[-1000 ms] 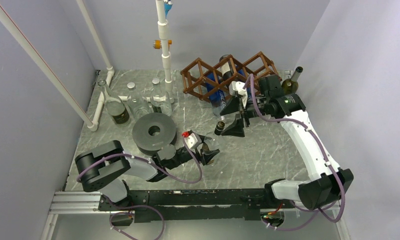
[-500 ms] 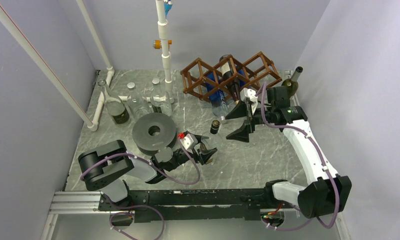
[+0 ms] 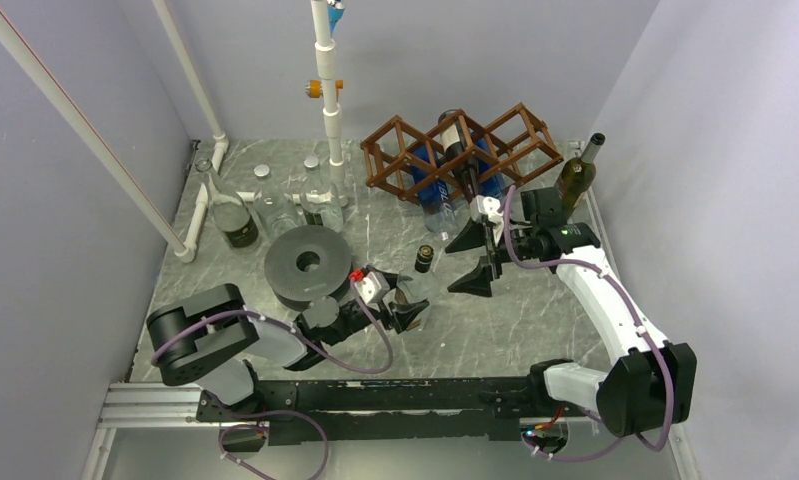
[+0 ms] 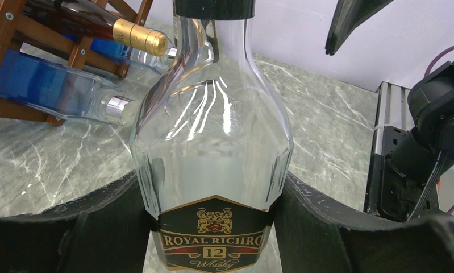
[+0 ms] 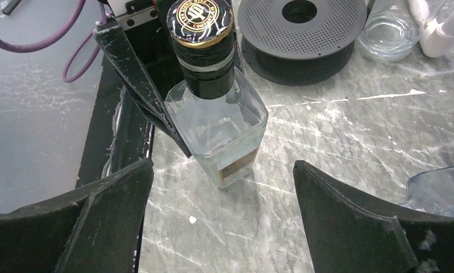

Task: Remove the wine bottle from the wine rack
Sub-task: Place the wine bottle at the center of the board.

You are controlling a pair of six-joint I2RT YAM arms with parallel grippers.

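The brown wooden wine rack (image 3: 400, 150) stands at the back of the table. A dark wine bottle (image 3: 464, 168) with a gold foil cap (image 4: 140, 37) lies in its middle cell, neck toward me. Blue bottles (image 3: 430, 188) lie in lower cells. My left gripper (image 3: 407, 308) is shut on the base of an upright clear whisky bottle (image 4: 213, 148) with a black cap (image 3: 424, 258). My right gripper (image 3: 453, 270) is open and empty, hovering between the whisky bottle (image 5: 216, 108) and the rack's front. The rack's right part shows in the left wrist view (image 4: 3, 34).
A grey filament spool (image 3: 308, 265) lies left of the whisky bottle. Glass jars and bottles (image 3: 237, 222) stand at the back left beside a white pipe stand (image 3: 327, 90). An olive wine bottle (image 3: 575, 175) stands upright right of the rack, near the wall.
My right gripper has moved down, staying open. My left gripper has shifted slightly left with the whisky bottle in it.
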